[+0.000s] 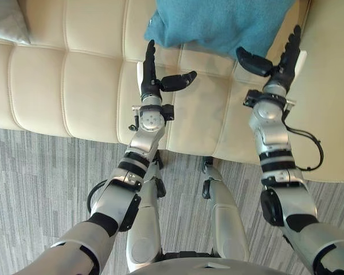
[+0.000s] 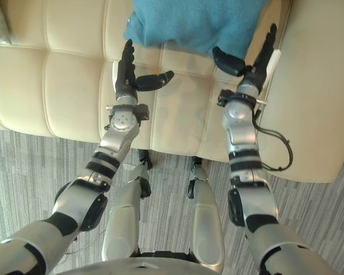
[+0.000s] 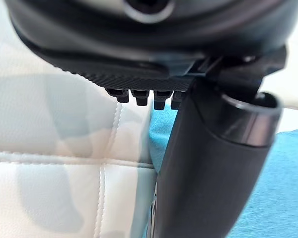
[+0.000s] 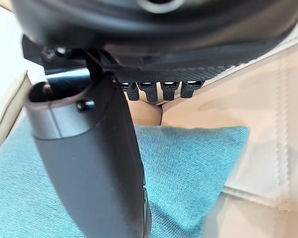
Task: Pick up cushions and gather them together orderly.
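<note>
Grey cushion (image 1: 6,20) on cream sofa (image 1: 63,86), left of teal cushion. Left robot hand (image 1: 152,80) open over the seat, fingers straight, thumb out, fingertips just beside lower left corner of teal cushion (image 1: 218,23). Teal cushion lies at sofa's right end against the backrest. Right robot hand (image 1: 278,63) open, thumb at cushion's lower right edge
</note>
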Controlling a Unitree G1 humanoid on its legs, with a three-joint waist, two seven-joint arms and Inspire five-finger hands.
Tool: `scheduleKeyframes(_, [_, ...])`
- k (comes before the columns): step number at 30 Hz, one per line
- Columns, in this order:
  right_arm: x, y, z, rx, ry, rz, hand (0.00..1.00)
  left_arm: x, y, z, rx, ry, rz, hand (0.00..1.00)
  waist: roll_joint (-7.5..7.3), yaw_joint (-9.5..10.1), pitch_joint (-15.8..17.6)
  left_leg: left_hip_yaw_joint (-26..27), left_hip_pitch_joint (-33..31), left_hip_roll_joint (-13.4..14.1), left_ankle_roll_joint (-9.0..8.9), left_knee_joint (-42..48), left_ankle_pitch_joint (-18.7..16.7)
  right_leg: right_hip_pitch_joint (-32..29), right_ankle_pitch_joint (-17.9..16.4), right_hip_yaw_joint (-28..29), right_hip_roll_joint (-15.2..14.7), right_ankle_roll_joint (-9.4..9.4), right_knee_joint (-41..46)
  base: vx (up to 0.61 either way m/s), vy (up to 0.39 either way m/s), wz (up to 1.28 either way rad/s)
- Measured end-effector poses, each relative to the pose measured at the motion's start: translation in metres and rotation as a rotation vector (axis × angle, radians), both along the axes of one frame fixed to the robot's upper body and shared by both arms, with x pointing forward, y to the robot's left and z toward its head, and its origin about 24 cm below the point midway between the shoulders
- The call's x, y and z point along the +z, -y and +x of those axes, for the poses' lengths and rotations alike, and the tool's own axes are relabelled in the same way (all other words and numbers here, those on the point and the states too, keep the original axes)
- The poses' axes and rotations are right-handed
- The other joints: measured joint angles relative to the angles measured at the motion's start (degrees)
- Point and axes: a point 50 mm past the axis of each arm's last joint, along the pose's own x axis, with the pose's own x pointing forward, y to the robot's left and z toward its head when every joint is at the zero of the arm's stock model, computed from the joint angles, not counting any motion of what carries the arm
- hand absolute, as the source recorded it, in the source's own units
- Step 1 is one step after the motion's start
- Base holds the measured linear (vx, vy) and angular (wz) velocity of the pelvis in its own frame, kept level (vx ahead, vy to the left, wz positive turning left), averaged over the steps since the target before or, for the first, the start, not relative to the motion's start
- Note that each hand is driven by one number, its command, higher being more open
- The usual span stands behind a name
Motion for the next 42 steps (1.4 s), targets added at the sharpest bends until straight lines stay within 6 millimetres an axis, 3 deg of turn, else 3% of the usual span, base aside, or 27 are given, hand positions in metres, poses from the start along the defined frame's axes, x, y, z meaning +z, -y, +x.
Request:
scheduleKeyframes(3, [-0.024, 0.007, -0.017, -0.018, -0.042, -0.002, 1.0, -0.009, -0.007, -0.008, 0.009, -0.004, -0.007, 1.0, -0.17, 0.45, -0.4, -0.1, 2.1, -0.4, -0.33, -0.6, 0.1, 1.6, -1.8, -0.8, -0.5, -0.18, 0.9, 0.0, -0.074, 0.06])
scheduleKeyframes(6, [-0.063, 0.007, -0.041, -0.006, -0.139, 0.028, 1.0, -0.035, -0.021, -0.024, 0.027, -0.05, -0.039, 1.0, -0.3, 0.55, -0.6, -0.5, 5.6, -0.2, -0.62, -1.3, 0.2, 5.0, -2.6, -1.4, -0.3, -0.38, 1.0, 0.0, -0.093, 0.03])
scheduleKeyframes(8, [-0.112, 0.002, -0.069, 0.023, -0.296, 0.064, 1.0, -0.083, -0.031, -0.047, 0.029, -0.191, -0.04, 1.0, -1.04, 0.6, -3.5, -0.6, 8.7, 0.0, -1.33, -1.7, -0.4, 8.0, -3.5, -1.7, -0.1, -0.48, 0.9, 0.06, -0.068, 0.01])
scheduleKeyframes(10, [-0.13, 0.0, -0.082, 0.038, -0.357, 0.086, 1.0, -0.103, -0.036, -0.059, 0.027, -0.256, -0.04, 1.0, -1.36, 0.61, -4.6, -0.6, 10.2, 0.1, -1.48, -1.7, -0.7, 9.5, -3.9, -1.8, 0.0, -0.51, 0.7, 0.07, -0.039, 0.0])
scheduleKeyframes(15, [-0.208, -0.007, -0.143, 0.117, -0.668, 0.156, 1.0, -0.203, -0.06, -0.128, 0.087, -0.644, -0.102, 1.0, -1.94, 0.62, -13.5, -0.6, 16.8, 0.6, -2.44, -2.3, -2.7, 17.9, -4.4, -2.6, 1.0, -0.31, -3.5, 0.13, -0.009, -0.02])
scheduleKeyframes(17, [-0.227, -0.008, -0.156, 0.132, -0.758, 0.171, 1.0, -0.224, -0.066, -0.146, 0.103, -0.744, -0.108, 1.0, -1.98, 0.6, -15.9, -0.6, 18.4, 0.6, -2.63, -3.0, -2.9, 19.7, -4.4, -2.8, 1.1, -0.29, -4.6, 0.08, 0.006, 0.03])
scheduleKeyframes(22, [-0.287, -0.017, -0.208, 0.176, -1.085, 0.266, 1.0, -0.283, -0.084, -0.216, 0.161, -1.094, -0.071, 1.0, -1.56, 0.72, -21.6, -0.8, 25.3, 0.0, -3.21, -6.9, -2.6, 26.6, -4.4, -3.6, 1.4, -0.16, -8.5, 0.04, 0.01, 0.04])
scheduleKeyframes(26, [-0.311, -0.017, -0.243, 0.145, -1.241, 0.349, 1.0, -0.301, -0.094, -0.252, 0.212, -1.231, -0.081, 1.0, -1.52, 0.76, -23.5, -0.9, 29.0, -0.7, -3.28, -10.1, -1.9, 29.9, -4.1, -3.8, 1.6, 0.27, -10.6, 0.01, 0.012, 0.02])
scheduleKeyframes(30, [-0.32, -0.012, -0.262, 0.107, -1.314, 0.394, 1.0, -0.307, -0.099, -0.27, 0.236, -1.301, -0.082, 1.0, -1.99, 0.76, -24.1, -0.7, 31.0, -1.5, -3.24, -11.6, -1.8, 31.4, -3.7, -3.0, 1.4, 0.79, -11.7, 0.02, 0.028, -0.05])
scheduleKeyframes(34, [-0.32, -0.01, -0.261, 0.1, -1.321, 0.395, 1.0, -0.308, -0.102, -0.271, 0.239, -1.307, -0.071, 1.0, -2.48, 0.82, -24.1, 0.8, 31.7, -2.0, -3.22, -11.6, -1.8, 31.2, -2.8, -1.2, 1.1, 0.95, -11.9, 0.0, 0.038, -0.23])
scheduleKeyframes(37, [-0.318, -0.014, -0.249, 0.132, -1.308, 0.376, 1.0, -0.306, -0.102, -0.262, 0.221, -1.296, -0.037, 1.0, -3.0, 0.91, -23.5, 2.7, 32.1, -1.9, -2.88, -11.3, -2.1, 30.1, -1.9, 0.7, 1.2, 0.97, -10.9, -0.06, 0.022, -0.32])
scheduleKeyframes(40, [-0.317, -0.019, -0.241, 0.175, -1.312, 0.33, 1.0, -0.301, -0.097, -0.241, 0.199, -1.247, -0.026, 1.0, -3.83, 1.12, -22.1, 2.9, 29.6, -1.2, -1.28, -6.0, -4.9, 26.9, -0.8, 0.2, 0.9, 0.48, -5.8, -0.14, 0.013, -0.24])
scheduleKeyframes(41, [-0.316, -0.02, -0.236, 0.182, -1.304, 0.325, 1.0, -0.3, -0.094, -0.237, 0.191, -1.238, -0.028, 1.0, -2.69, 1.52, -21.5, 3.6, 28.2, 0.4, -0.44, -4.5, -5.3, 25.7, -2.3, -0.2, 0.9, 0.25, -2.1, -0.19, -0.048, -0.04])
scheduleKeyframes(42, [-0.317, -0.023, -0.238, 0.186, -1.313, 0.335, 1.0, -0.298, -0.091, -0.232, 0.176, -1.228, -0.014, 1.0, -3.17, 0.86, -21.1, 2.6, 27.4, 0.4, 0.14, -1.8, -5.9, 21.5, -9.3, -1.9, -0.8, -0.3, 20.0, -0.21, -0.078, 0.1])
